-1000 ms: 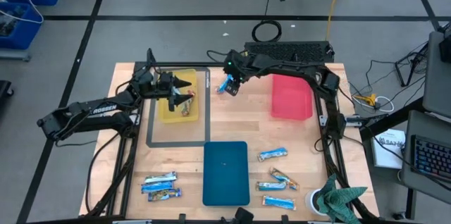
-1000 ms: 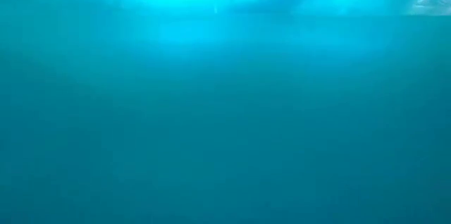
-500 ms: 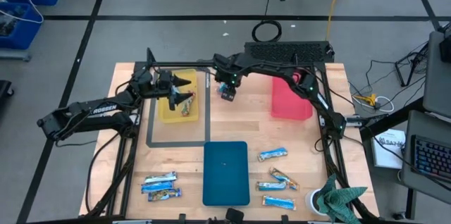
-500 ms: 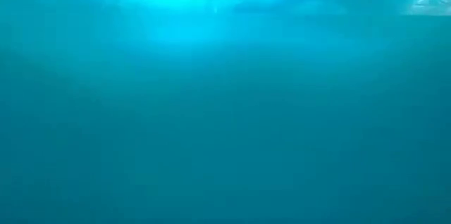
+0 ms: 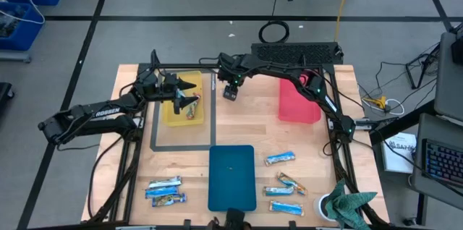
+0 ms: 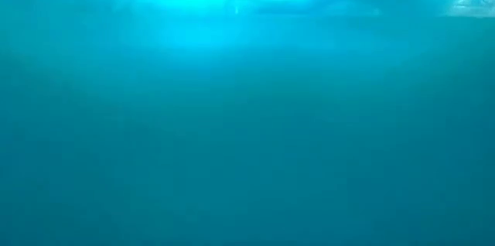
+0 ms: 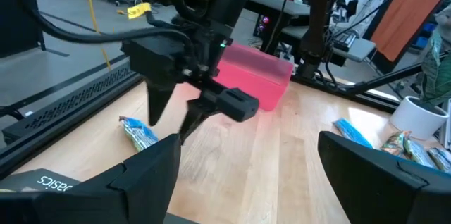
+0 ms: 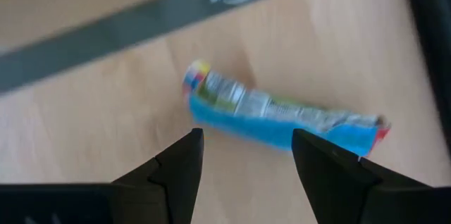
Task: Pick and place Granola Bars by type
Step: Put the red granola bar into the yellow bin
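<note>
Blue-wrapped bar (image 8: 275, 122) lies on the wood right under my part-open right gripper (image 8: 246, 157), long axis crossing the gap; left gripper (image 5: 189, 103) waits open over the yellow tray (image 5: 178, 113)

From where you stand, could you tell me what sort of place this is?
Probably a robotics lab: a wooden table framed by two arms, cables across the grey floor, and a keyboard on a desk alongside.
</note>
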